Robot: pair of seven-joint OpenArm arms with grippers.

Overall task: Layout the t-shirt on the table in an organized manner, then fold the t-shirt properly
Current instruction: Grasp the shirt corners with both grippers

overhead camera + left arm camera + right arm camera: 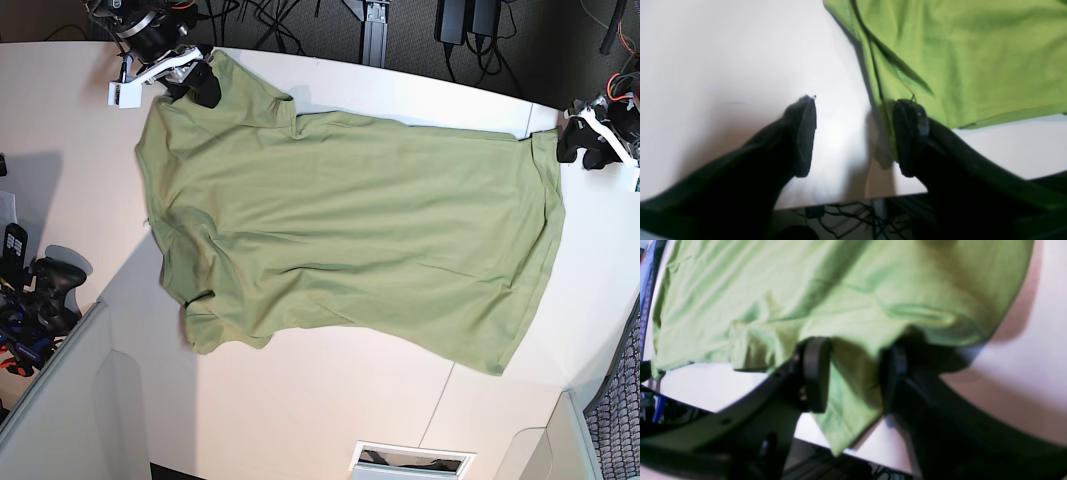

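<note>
The light-green t-shirt (350, 240) lies spread out on the white table (330, 410), with some wrinkles at its left end. My left gripper (857, 133) is open near the table's far edge, over bare table; the shirt's corner (887, 110) lies just beside its right finger (910, 136). In the base view this gripper (583, 143) is at the shirt's right end. My right gripper (855, 373) stands with its fingers apart, a flap of the t-shirt (853, 386) hanging loosely between them. It sits at the shirt's upper left corner (200, 82).
Both grippers are close to the table's far edge, with cables (846, 220) below it. Black gear (40, 290) sits off the table's left side, and a grey partition (60, 400) stands at the lower left. A rectangular slot (410, 460) is at the near edge.
</note>
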